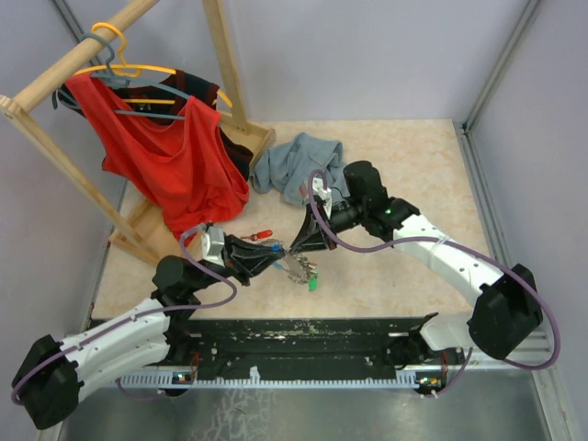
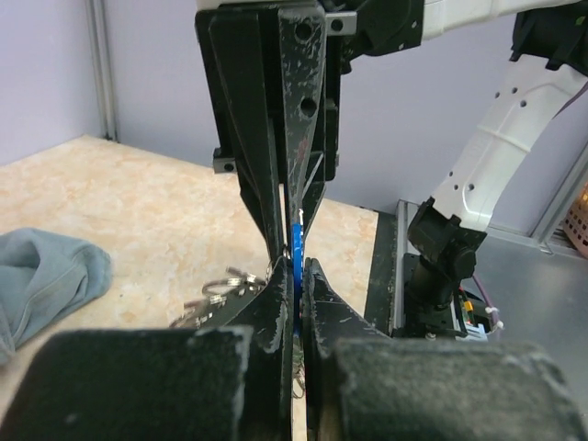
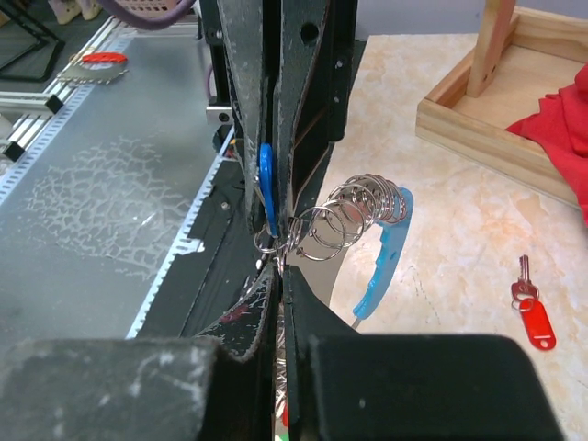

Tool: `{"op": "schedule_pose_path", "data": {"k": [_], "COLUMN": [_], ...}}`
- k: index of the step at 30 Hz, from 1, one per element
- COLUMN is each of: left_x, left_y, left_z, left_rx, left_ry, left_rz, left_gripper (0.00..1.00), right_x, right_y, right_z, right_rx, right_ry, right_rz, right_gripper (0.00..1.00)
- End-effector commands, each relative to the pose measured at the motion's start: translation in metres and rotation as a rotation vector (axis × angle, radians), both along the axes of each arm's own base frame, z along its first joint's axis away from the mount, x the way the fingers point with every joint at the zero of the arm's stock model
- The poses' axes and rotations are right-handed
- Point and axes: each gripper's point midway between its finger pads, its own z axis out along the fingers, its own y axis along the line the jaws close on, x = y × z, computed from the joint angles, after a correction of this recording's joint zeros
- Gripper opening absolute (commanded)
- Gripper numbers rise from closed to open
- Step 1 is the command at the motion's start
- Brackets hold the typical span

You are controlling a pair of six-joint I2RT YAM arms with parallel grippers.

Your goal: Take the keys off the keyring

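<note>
The keyring sat between the two meeting grippers. Its light-blue arc and a coil of silvery rings fanned out just to one side of the fingertips in the right wrist view. A blue-headed key stood on edge between the fingers of the left gripper, which were pressed together on it. The right gripper faced it tip to tip with its jaws closed, the tips at the small rings just below the blue head. Whether they actually pinched a ring could not be told. A green key showed at the near end of the bunch in the top view. A red key lay loose on the table, apart from the bunch — and farther back a grey-blue cloth lay beside a wooden rack hung with a red garment.
</note>
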Motion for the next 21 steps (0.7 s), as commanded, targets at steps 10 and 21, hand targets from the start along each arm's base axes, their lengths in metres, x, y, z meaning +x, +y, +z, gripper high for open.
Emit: {"op": "schedule_pose_path", "data": {"k": [10,21], "left_x": [0.000,0.004], "left_y": [0.005,0.012], "left_z": [-0.017,0.025], "left_rx": [-0.009,-0.100], "left_ry": [0.035,-0.022], "left_rz": [0.023,0.060], "left_gripper": [0.00,0.00], "right_x": [0.014,0.020], "right_y": [0.001,0.003], "right_z": [0.024,0.009], "right_rx": [0.064,0.052], "right_ry": [-0.052,-0.047], "right_rz": [-0.057,-0.078], "right_gripper": [0.00,0.00]}}
